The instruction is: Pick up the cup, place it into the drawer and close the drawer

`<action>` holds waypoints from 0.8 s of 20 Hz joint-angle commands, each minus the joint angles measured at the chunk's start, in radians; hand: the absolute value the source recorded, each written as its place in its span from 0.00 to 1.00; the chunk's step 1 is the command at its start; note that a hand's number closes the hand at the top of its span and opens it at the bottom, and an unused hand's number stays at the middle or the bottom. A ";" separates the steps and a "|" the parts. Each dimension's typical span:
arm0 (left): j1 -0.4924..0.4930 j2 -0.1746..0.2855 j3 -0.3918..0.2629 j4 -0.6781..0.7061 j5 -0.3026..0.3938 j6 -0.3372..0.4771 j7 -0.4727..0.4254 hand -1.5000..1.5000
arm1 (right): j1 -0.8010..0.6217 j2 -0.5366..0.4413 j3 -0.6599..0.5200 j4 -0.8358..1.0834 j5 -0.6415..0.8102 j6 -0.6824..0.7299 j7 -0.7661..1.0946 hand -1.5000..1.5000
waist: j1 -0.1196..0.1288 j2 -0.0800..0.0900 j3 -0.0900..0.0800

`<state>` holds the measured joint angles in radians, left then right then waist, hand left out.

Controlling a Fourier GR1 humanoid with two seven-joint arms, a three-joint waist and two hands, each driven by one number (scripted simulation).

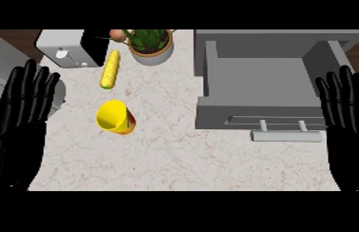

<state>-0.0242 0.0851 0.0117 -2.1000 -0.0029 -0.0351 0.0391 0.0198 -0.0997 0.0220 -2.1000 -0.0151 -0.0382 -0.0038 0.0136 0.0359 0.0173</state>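
A yellow cup (113,117) with a red lower part stands on the marble counter (182,155), left of centre, its mouth facing up. The grey drawer (259,79) stands pulled open at the right, its inside bare, with a pale bar handle (286,136) on its front. My left hand (26,107) rests open at the left edge, fingers up, a short way left of the cup. At the right edge my right hand (340,112) rests open beside the drawer's front corner. Neither hand touches anything.
A corn cob (110,69) lies behind the cup. A potted plant (150,45) stands at the back, and a white toaster (70,48) sits at the back left. Bare counter stretches in front of the cup and the drawer.
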 commanded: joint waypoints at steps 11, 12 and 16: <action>-0.096 0.080 0.170 0.371 0.409 -0.233 0.014 0.00 | -0.039 -0.089 -0.012 0.047 -0.102 0.148 0.093 0.00 | -0.020 -0.033 -0.018; -0.125 0.032 0.111 0.362 0.361 -0.184 0.031 0.00 | -0.086 -0.082 -0.003 0.055 -0.088 0.133 0.141 0.00 | -0.018 -0.034 -0.018; -0.091 0.087 0.162 0.426 0.374 -0.268 -0.023 0.00 | -0.214 -0.085 -0.045 0.127 -0.094 0.129 0.187 0.00 | -0.013 -0.035 -0.018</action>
<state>-0.0981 0.1507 0.1503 -1.7708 0.3688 -0.2598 0.0522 -0.0830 -0.1619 0.0246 -2.0017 -0.0735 0.0825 0.0942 0.0006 0.0022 0.0001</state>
